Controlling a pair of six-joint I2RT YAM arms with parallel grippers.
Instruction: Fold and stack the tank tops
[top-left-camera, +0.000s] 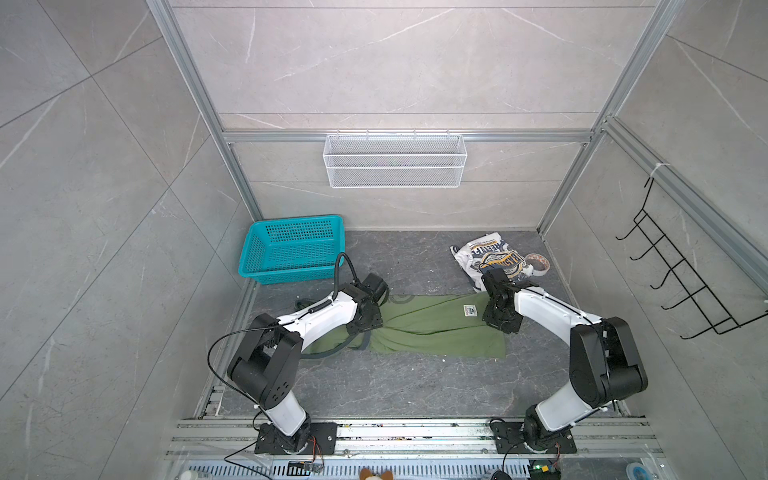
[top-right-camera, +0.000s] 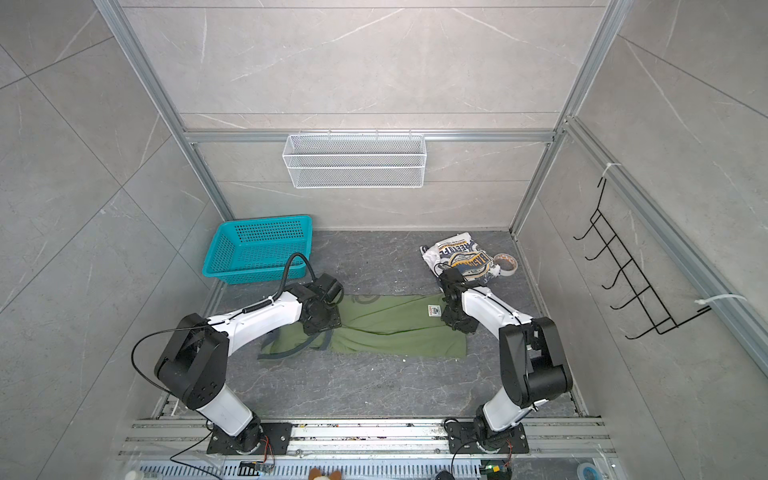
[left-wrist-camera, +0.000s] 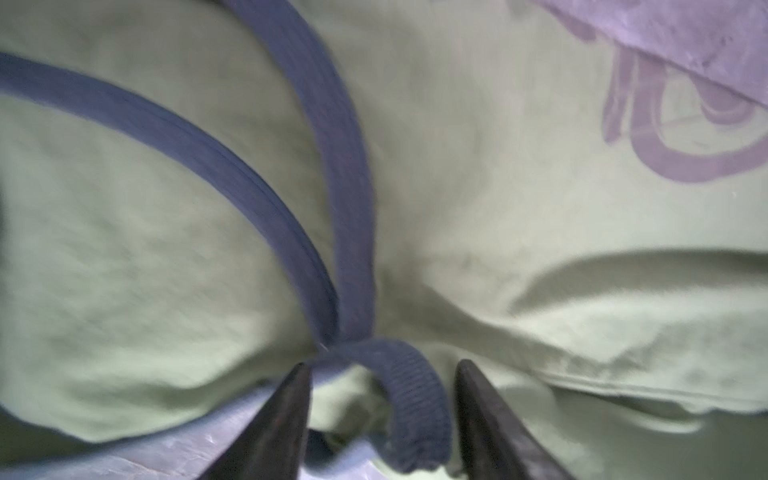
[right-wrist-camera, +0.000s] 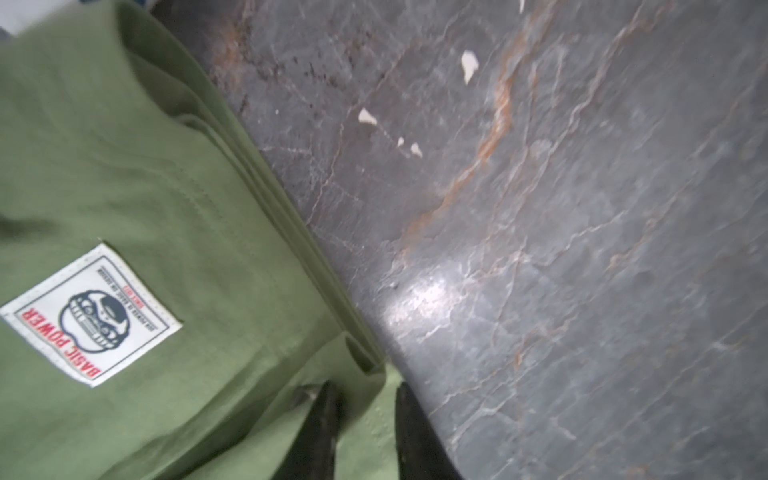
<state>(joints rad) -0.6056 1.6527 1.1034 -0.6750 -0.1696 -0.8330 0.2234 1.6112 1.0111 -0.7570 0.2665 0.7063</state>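
The olive green tank top (top-left-camera: 432, 328) (top-right-camera: 395, 332) lies folded into a long strip across the middle of the table, its white label (right-wrist-camera: 91, 316) near the right end. My left gripper (top-left-camera: 365, 324) (left-wrist-camera: 382, 365) is low over its left end. The jaws stand open, and a loop of grey trim (left-wrist-camera: 415, 399) lies loose between them. My right gripper (top-left-camera: 500, 320) (right-wrist-camera: 365, 386) is at the right end with its jaws a little apart, open over the green cloth's edge. The white tank top (top-left-camera: 486, 257) (top-right-camera: 457, 257) lies crumpled at the back right, print up.
A roll of tape (top-left-camera: 537, 262) sits beside the white tank top. A teal plastic basket (top-left-camera: 291, 249) stands at the back left. On the back wall hangs a white wire basket (top-left-camera: 395, 160), and on the right wall a black hook rack (top-left-camera: 681, 270).
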